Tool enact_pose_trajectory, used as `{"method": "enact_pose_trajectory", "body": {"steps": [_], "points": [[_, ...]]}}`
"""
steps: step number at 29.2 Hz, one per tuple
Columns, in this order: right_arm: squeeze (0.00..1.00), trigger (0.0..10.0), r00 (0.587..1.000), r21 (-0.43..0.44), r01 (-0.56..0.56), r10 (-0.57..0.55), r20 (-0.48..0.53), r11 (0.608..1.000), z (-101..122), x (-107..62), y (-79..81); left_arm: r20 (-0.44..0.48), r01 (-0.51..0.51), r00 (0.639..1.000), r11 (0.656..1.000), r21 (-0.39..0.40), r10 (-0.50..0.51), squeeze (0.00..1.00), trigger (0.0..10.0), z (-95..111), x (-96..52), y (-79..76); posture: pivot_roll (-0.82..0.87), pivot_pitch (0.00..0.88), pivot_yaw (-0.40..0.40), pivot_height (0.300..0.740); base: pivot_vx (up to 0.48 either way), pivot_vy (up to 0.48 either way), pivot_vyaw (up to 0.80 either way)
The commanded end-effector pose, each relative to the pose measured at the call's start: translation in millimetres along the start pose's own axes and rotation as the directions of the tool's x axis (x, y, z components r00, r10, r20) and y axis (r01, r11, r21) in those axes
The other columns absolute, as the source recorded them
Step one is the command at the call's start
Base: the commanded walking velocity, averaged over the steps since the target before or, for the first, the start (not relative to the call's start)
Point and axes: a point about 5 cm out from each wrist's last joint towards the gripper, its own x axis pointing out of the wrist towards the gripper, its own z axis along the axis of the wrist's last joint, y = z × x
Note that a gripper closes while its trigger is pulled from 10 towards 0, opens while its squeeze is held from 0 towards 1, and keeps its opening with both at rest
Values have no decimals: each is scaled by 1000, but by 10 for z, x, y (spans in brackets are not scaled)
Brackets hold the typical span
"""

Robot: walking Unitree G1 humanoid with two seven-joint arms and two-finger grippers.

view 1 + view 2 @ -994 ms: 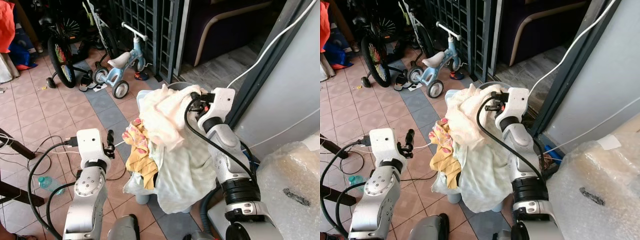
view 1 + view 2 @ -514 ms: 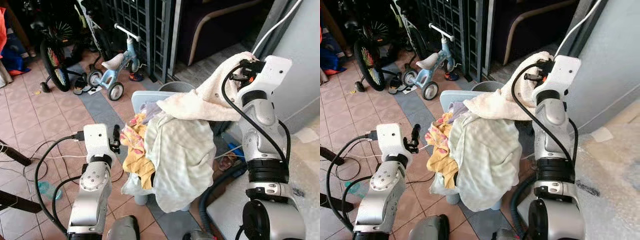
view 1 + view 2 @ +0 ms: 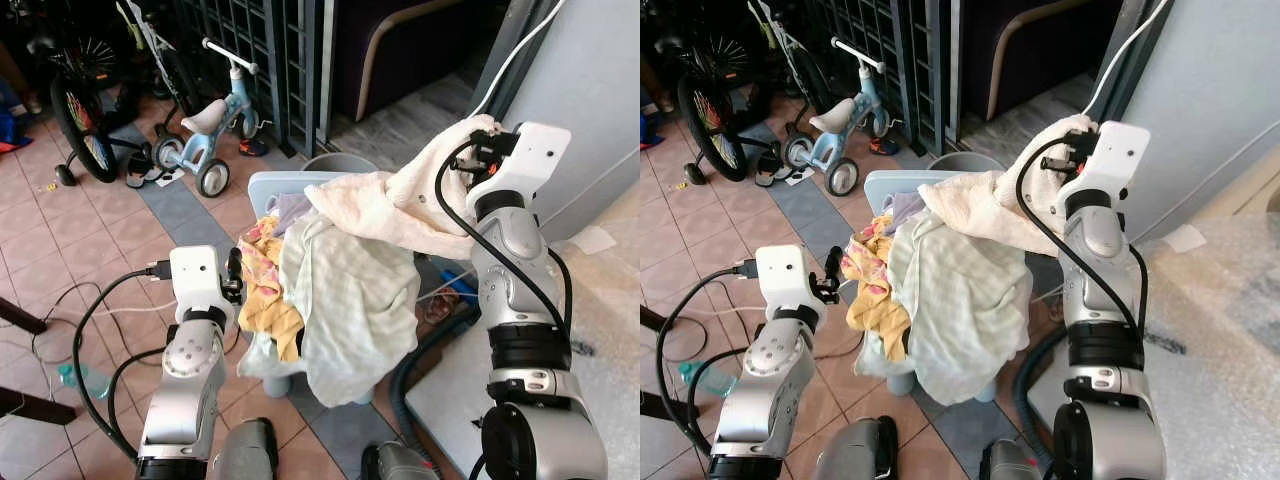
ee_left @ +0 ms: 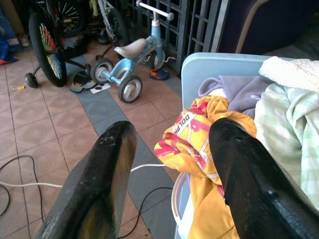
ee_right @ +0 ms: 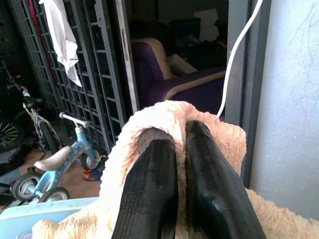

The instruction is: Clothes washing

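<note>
Floor: pink and grey tiled floor, metal grille behind.
Cycles: one blue tricycle, one bicycle.
Right tool: clamped on cream terry towel.
Left tool: fingers spread, beside pale blue table.

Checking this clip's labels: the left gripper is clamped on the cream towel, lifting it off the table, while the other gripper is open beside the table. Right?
Wrong arm. The right gripper is clamped on the cream towel, as the right wrist view shows; the left gripper is open beside the table.
</note>
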Motion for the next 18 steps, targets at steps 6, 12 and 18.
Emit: {"method": "enact_pose_trajectory", "body": {"steps": [6, 12, 18], "points": [[0, 10000, 1000, -6, -10, 10, 4, 1000, -2, -11, 9, -9, -5, 1000, 1000, -7, 5, 0, 10000, -23, 2, -13, 21, 38, 18, 740, -275, -266, 0], [0, 10000, 1000, -13, -28, 28, -7, 1000, -51, -61, 56, 5, 2, 1000, 1000, -21, -2, 0, 10000, -13, 0, 2, 21, 39, 19, 740, -136, -136, 0], [0, 10000, 999, -21, -38, 38, -14, 999, -81, -99, 95, 26, 54, 998, 998, -45, -52, 0, 10000, 7, -6, 15, 17, 41, 21, 740, 0, 0, -340]]}}
